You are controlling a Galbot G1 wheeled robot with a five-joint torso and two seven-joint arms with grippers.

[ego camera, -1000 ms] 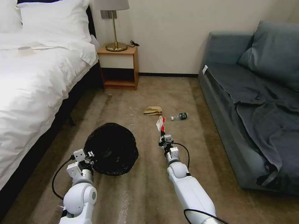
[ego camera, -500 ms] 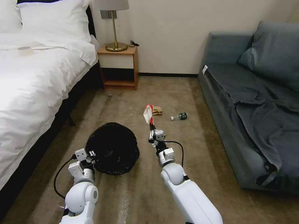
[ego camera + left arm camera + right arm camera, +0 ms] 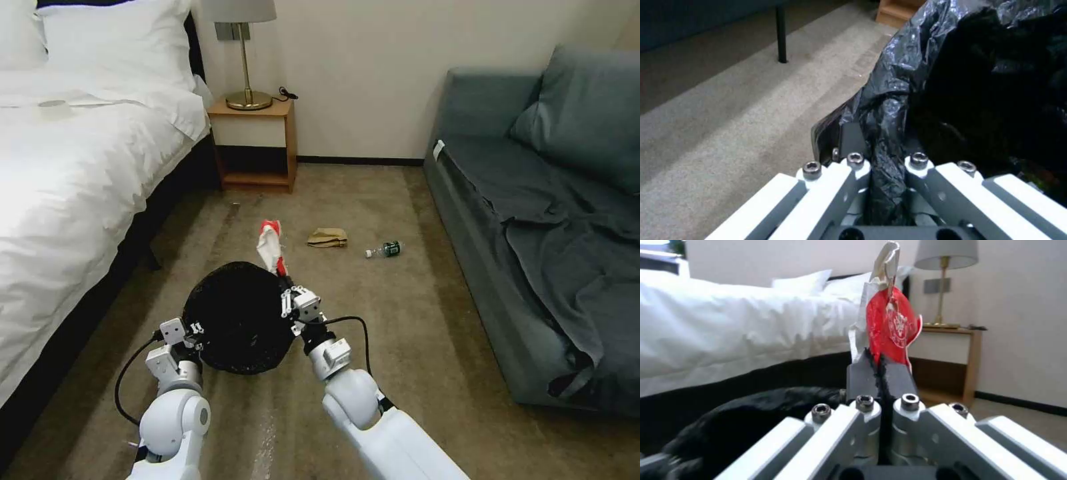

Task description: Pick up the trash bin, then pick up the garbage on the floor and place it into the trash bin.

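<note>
Two grippers work at the trash bin on the carpet between bed and sofa: the left gripper pinches its left rim, the right gripper holds a red snack packet above its far edge. Beyond the bin lie a tan paper bag and a small bottle. From the left wrist, fingers clamp the bag-lined rim. From the right wrist, closed fingers grip the packet just above the bin.

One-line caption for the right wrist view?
Right gripper shut on the red packet, held upright beside the bin.
</note>
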